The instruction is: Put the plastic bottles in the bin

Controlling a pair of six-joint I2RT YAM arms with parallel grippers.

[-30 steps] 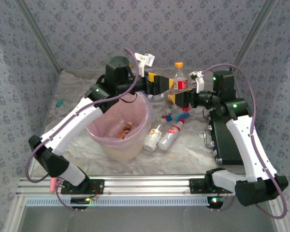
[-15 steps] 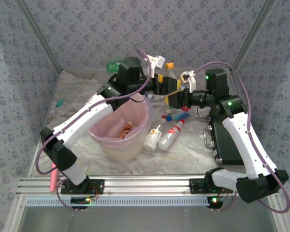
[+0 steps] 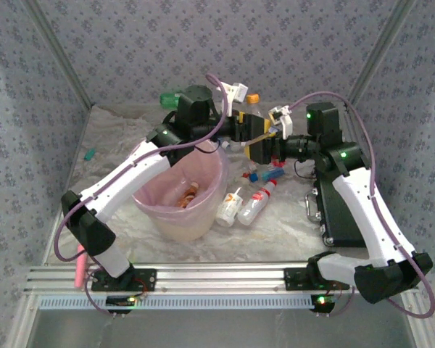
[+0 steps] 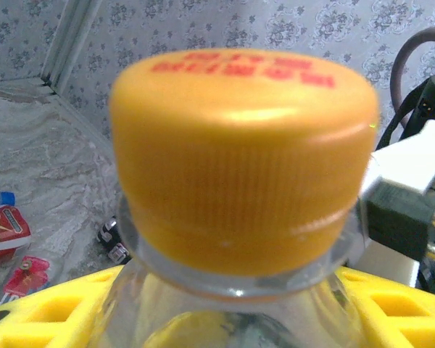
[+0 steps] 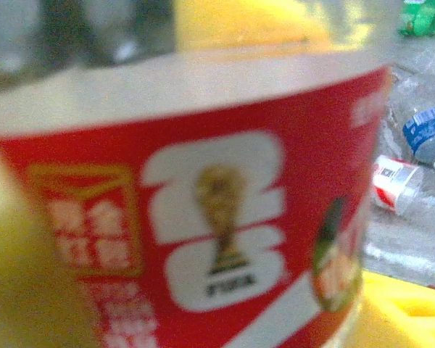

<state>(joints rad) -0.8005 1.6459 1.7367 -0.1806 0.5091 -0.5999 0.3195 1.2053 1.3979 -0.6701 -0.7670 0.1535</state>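
Bottle: clear orange-capped plastic bottle (image 3: 254, 98) is hanging just beyond the round beige bin (image 3: 180, 223)
Right gripper (image 3: 267, 145): is opening, letting it go
Left gripper (image 3: 243, 129): is gripping it
Surface: crumpled marbled sheet (image 3: 290, 225) is lying under the bin
Room: floral walls (image 3: 290, 43) are rising behind the bin

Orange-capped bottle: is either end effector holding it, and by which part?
Only the left end effector holds the bottle, just below the cap; the right end effector is opening around the red label.
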